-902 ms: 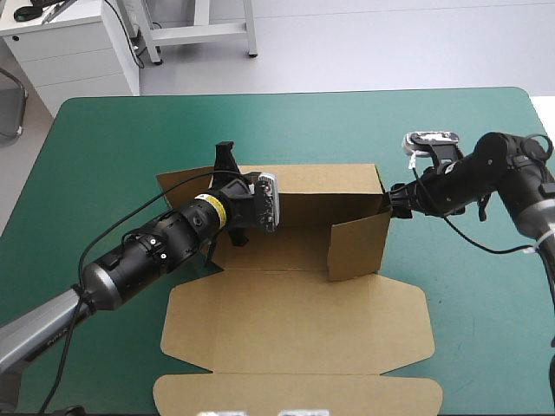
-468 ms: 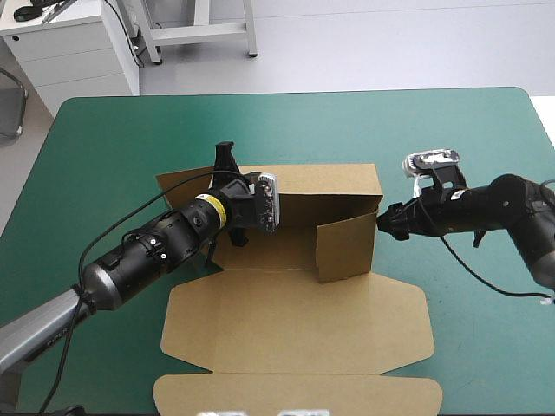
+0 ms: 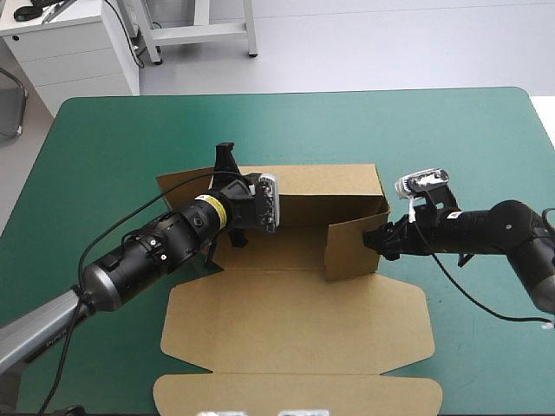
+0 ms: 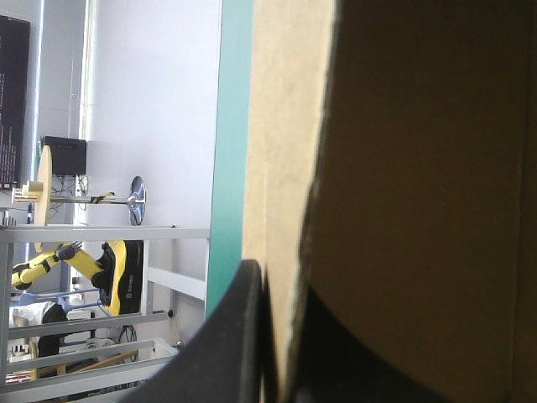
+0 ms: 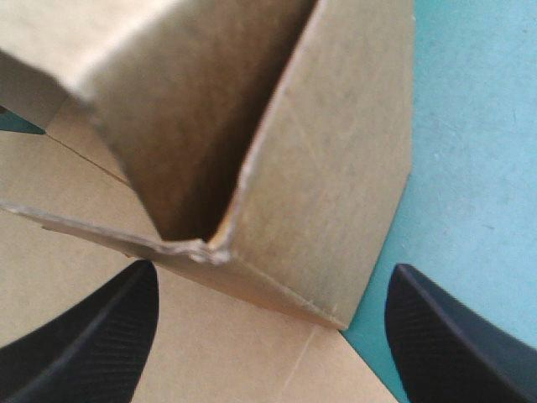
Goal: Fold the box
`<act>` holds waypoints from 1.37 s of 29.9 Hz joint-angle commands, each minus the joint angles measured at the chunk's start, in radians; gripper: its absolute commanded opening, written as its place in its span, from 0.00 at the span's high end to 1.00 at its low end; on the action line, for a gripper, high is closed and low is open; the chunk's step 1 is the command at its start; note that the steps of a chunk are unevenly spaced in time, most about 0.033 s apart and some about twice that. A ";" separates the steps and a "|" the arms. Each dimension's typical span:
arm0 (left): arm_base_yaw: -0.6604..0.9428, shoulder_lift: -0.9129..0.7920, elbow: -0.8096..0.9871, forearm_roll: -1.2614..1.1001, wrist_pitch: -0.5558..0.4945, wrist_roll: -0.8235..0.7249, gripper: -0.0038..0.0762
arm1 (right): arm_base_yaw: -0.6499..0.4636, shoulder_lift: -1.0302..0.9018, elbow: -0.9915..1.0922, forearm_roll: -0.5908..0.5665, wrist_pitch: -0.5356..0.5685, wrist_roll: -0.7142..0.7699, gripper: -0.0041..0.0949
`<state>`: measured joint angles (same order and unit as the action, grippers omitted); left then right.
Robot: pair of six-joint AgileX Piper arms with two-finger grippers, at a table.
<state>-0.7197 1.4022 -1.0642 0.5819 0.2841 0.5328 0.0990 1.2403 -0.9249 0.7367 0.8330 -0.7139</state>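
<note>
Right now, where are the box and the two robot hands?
box (image 3: 295,325), high view, on its flat lid panel.
left hand (image 3: 226,163), high view, at its fingertips on the box's far wall.
right hand (image 5: 273,269), right wrist view, midway between its open fingers.

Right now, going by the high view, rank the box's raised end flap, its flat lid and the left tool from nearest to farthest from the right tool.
1. The raised end flap: nearest, right at the tips of the right tool, on its left.
2. The flat lid: next, just nearer the robot.
3. The left tool: farthest, well off to the left.
</note>
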 commanded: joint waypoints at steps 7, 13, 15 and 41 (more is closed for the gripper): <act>-0.011 -0.002 0.005 -0.131 0.075 -0.036 0.96 | 0.039 0.009 -0.018 0.226 -0.089 -0.184 0.26; -0.011 0.024 0.005 -0.162 0.121 -0.036 0.96 | 0.067 0.021 -0.018 0.226 -0.199 -0.231 0.26; -0.011 0.043 0.005 -0.173 0.125 -0.034 0.96 | 0.067 0.021 -0.018 0.224 -0.239 -0.251 0.26; -0.108 0.045 -0.005 -0.251 -0.002 -0.032 0.90 | 0.067 0.021 -0.018 0.011 -0.326 -0.171 0.96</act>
<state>-0.7571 1.4397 -1.0766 0.4898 0.3002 0.5410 0.1668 1.2800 -0.9165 0.8184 0.5551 -0.9417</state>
